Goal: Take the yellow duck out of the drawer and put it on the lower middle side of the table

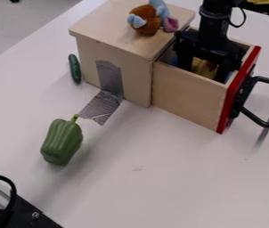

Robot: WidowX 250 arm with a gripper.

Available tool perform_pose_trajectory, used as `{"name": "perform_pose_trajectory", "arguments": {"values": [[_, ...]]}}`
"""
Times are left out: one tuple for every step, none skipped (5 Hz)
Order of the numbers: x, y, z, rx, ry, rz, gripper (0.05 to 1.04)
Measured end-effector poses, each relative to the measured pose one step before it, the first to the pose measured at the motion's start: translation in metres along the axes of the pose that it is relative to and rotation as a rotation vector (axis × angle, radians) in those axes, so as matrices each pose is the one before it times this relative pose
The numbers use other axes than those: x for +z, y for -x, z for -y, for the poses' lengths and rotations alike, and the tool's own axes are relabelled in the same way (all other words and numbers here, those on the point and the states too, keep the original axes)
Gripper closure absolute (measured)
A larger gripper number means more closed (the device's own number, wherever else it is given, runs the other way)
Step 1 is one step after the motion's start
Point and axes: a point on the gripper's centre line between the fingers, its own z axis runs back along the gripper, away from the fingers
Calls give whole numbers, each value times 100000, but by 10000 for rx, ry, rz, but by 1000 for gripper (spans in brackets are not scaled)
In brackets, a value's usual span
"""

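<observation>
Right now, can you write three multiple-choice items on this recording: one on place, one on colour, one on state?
1. Where is the plush toy?
A) beside the pepper
B) on the wooden box's top
C) on the floor

2. What colour is the front panel of the drawer?
A) red
B) green
C) white

3. What state is the drawer in?
A) fully shut
B) lying upside down
C) pulled open

Key:
1 B, it rests near the top's far edge.
2 A, the panel's edge is red.
3 C, its inside shows, with the end effector lowered there.
</observation>
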Motion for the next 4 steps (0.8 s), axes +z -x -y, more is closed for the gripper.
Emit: {"name": "perform_pose_trajectory", "arguments": {"values": [[-321,128,-164,90,29,-131,92],[-93,-1080,170,-5,-9,33,92],[-503,102,-93,6,-35,-118,95],[-68,-24,-59,-22,-34,38,141]]}}
